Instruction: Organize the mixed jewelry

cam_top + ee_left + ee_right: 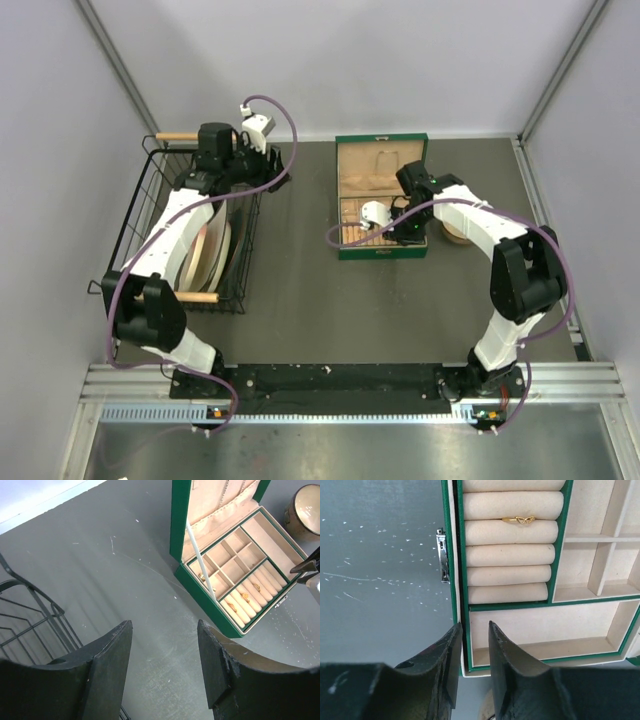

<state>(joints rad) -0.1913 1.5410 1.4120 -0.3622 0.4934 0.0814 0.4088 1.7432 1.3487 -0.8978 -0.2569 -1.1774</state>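
The green jewelry box (382, 252) lies open mid-table, with tan compartments and ring rolls. In the right wrist view one gold ring (518, 519) sits between two rolls. The left wrist view shows several gold rings, among them one on the rolls (245, 597) and one in a small compartment (201, 576). My right gripper (475, 625) hovers over the box's near corner by the long compartment (545, 627), its jaws a narrow gap apart with nothing between them. My left gripper (165, 625) hangs open and empty over bare table, left of the box.
A black wire basket (150, 190) with wooden handles and round wooden pieces stands at the left, under the left arm. A round bowl sits just right of the box. The box latch (441, 555) faces the near side.
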